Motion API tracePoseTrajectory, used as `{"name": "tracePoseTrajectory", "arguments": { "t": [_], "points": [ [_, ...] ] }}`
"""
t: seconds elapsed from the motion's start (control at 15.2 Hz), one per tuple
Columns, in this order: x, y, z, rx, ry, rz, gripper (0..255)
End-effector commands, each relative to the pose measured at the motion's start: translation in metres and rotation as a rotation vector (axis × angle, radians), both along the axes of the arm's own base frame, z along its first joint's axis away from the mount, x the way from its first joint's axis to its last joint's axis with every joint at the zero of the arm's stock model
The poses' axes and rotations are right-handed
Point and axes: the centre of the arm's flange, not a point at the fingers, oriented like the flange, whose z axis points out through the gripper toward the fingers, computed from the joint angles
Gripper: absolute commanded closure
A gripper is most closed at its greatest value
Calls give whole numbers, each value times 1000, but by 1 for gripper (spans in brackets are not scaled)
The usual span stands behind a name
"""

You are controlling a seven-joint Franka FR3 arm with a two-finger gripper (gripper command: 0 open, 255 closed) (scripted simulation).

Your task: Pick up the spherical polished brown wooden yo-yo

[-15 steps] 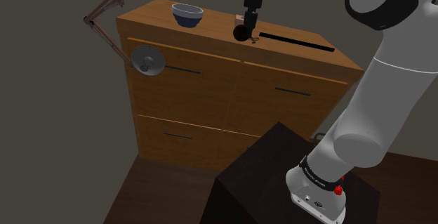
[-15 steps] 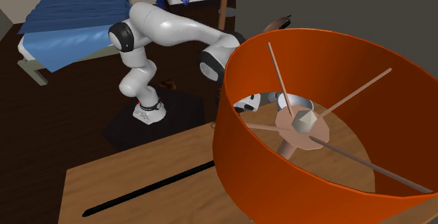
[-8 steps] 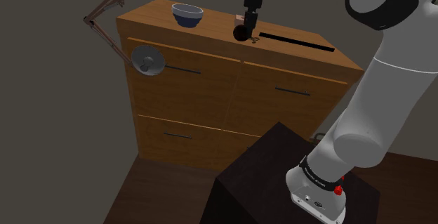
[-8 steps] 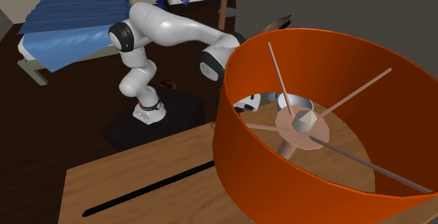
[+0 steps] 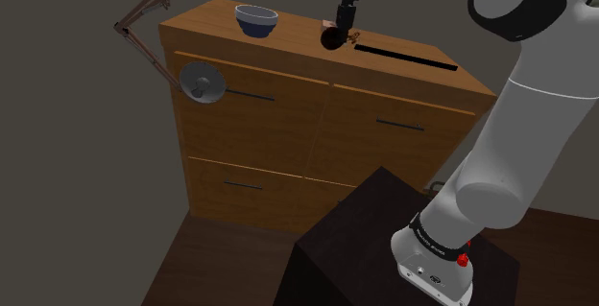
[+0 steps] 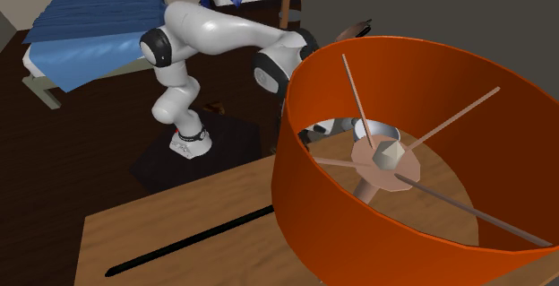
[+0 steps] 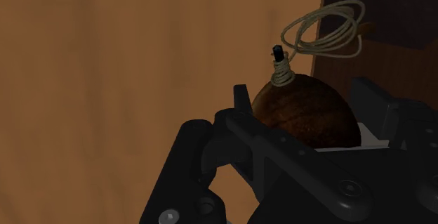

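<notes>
The round dark brown yo-yo (image 7: 302,114) sits clasped between my two black fingers, its pale string (image 7: 324,29) coiled in loops off a peg at its tip. In the shoulder view the gripper (image 5: 338,29) points down over the front edge of the wooden dresser's top (image 5: 288,45), shut on the yo-yo (image 5: 332,38), which hangs just above the wood. In the second exterior view the white arm (image 6: 215,38) reaches behind the orange lampshade (image 6: 403,203), which hides the hand.
A blue bowl (image 5: 256,20) stands on the dresser top, toward the shoulder view's left of the gripper. A long black strip (image 5: 403,57) lies on the top at the other side. A jointed lamp arm (image 5: 144,21) with a grey disc (image 5: 202,82) hangs at the dresser's left corner.
The gripper has risen a little and carried the yo-yo up off the dresser top; the arm's upper links shifted with it.
</notes>
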Motion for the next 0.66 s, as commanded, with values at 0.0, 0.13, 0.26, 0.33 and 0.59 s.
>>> {"name": "tracePoseTrajectory", "arguments": {
  "t": [0.0,0.13,0.26,0.33,0.59],
  "points": [
    [0,1,11,0,0,0,255],
    [0,1,21,0,0,0,255],
    [0,1,32,0,0,0,255],
    [0,1,37,0,0,0,255],
    [0,1,49,0,0,0,255]
  ]
}}
